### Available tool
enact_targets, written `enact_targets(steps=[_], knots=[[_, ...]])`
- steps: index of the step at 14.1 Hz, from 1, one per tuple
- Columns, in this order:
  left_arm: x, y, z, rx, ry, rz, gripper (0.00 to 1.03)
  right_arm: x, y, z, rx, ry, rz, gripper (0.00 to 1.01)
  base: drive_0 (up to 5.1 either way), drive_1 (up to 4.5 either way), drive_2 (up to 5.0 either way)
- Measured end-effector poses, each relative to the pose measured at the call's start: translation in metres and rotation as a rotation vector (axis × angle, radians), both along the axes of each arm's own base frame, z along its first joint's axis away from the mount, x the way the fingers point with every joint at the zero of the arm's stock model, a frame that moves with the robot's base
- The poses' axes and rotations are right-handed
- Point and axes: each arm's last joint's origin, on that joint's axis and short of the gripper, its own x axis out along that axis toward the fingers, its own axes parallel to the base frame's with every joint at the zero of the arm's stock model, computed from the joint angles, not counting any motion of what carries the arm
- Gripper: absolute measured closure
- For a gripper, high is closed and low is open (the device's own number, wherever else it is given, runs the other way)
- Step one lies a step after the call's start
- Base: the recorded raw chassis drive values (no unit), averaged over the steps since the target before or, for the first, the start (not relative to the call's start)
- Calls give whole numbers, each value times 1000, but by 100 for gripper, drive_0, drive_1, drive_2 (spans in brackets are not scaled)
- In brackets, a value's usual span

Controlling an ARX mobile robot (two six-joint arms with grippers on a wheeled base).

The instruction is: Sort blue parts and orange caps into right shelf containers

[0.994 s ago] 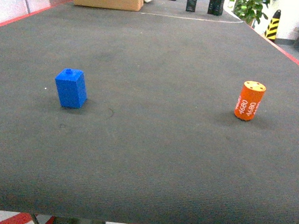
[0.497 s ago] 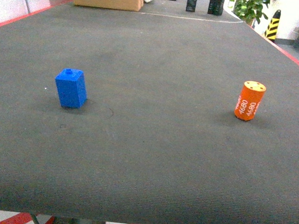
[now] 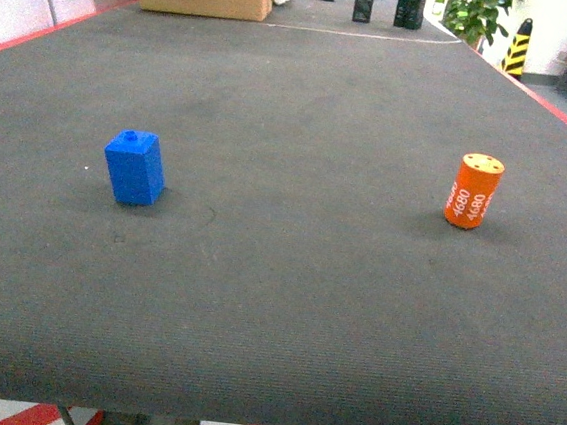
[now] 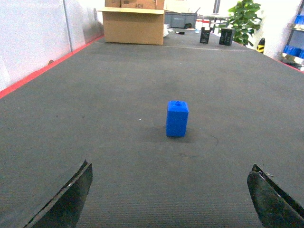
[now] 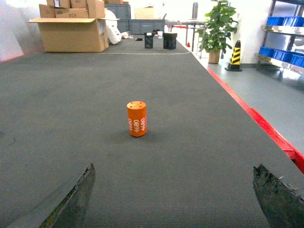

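Small bright blue plastic block (image 3: 134,167) stood upright on the left of the dark grey mat (image 3: 288,273), ahead of the wide-open, empty left gripper (image 4: 173,199); small orange "4680" cylinder cap (image 3: 473,191) stood upright on the right, ahead of the wide-open, empty right gripper (image 5: 173,199)

The head camera looks down along the counter (image 3: 285,303). Each wrist camera looks low and level toward the far end: left near the blue part (image 4: 177,118), right near the orange cap (image 5: 137,118); the head view shares both.
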Motion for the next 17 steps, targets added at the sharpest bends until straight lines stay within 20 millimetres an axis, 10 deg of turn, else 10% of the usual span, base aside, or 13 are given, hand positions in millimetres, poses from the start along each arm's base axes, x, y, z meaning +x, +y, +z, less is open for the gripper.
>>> enact_targets(steps=[17], knots=[[0, 0, 0, 0, 0, 0, 5, 0, 0, 0, 0, 0, 0, 3, 0, 0, 0]])
